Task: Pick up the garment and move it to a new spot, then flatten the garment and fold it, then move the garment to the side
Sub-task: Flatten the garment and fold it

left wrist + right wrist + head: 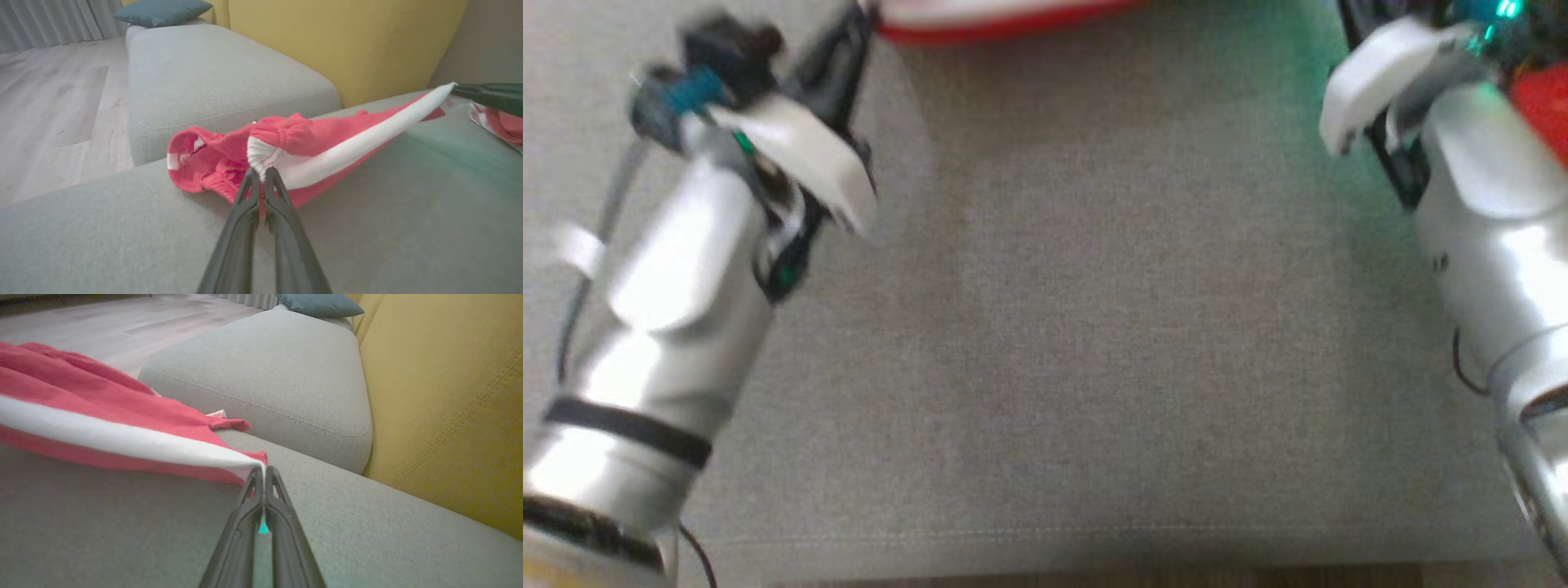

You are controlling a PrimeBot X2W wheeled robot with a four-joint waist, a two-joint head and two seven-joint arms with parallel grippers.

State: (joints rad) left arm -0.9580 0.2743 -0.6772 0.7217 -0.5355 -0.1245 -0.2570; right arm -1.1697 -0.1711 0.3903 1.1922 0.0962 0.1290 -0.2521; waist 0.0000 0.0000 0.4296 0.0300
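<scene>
The red garment (318, 139) with its broad white band is stretched between the two tools over the grey sofa seat (388, 228). The left tool (259, 173) is clamped on a gathered, stitched white hem, its dark fingers pressed together with cloth pinched at the tips. The right tool (263, 471) is closed too, nipping the opposite corner of the white band, so the band runs taut from one grip to the other. Beyond the left tool's grip the rest of the garment bunches in loose red folds that rest on the seat near its edge; whether the taut part touches the seat cannot be told. In the blurred head view a strip of red and white lies at the top edge, between the two pale forearms. Just beside this seat sits a second grey cushion (286, 375) with a teal pillow (163, 12) at its far end. A yellow backrest (449, 396) rises behind both, and pale wood floor (53, 114) lies in front.
</scene>
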